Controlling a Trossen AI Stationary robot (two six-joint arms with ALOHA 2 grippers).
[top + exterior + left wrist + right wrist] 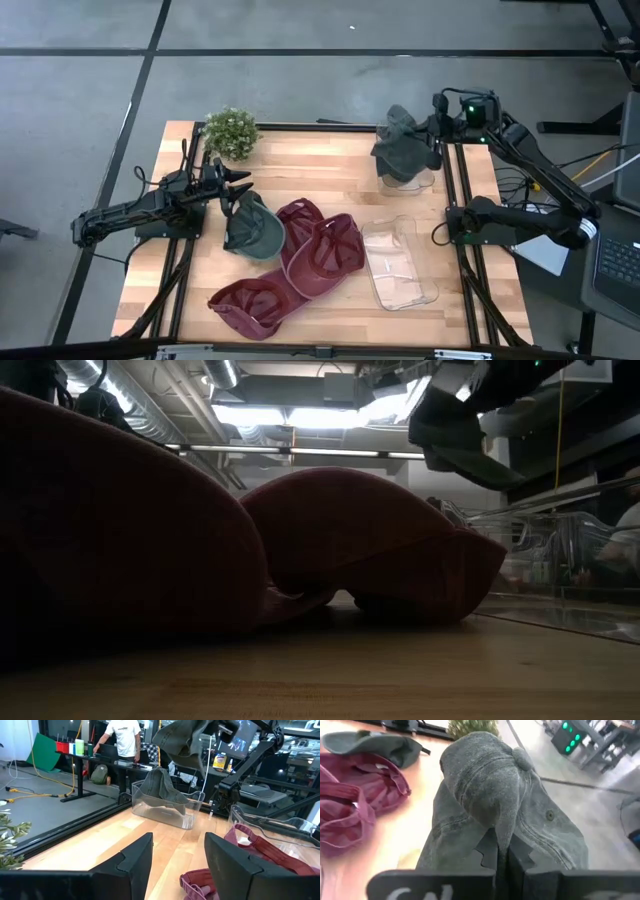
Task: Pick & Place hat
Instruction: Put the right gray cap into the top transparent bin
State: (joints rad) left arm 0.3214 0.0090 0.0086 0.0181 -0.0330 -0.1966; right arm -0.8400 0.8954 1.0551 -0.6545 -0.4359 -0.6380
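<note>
My right gripper (432, 138) is shut on a grey-green hat (400, 145), which hangs in the air over a clear bin (420, 184) at the table's far right. In the left wrist view the held hat (182, 740) hangs above that bin (172, 815), and another grey-green hat (160, 785) is draped inside the bin. A dark green hat (252, 228) and maroon hats (320, 255) lie on the table's middle. My left gripper (178, 840) waits open at the table's left, touching nothing. My right gripper pinches a bunched fold of the hat's crown cloth (496, 832) between its two shut fingers (517, 862). It comes from the table's right side, slanting down. The hat is lifted clear and droops slack around and below the fingers, its top button (522, 757) facing away.
A second clear bin (400, 265) lies on the table's right, near the maroon hats. A small potted plant (231, 132) stands at the far left corner. In the low view, maroon hats (370, 540) fill the foreground. A person (122, 735) stands in the room beyond.
</note>
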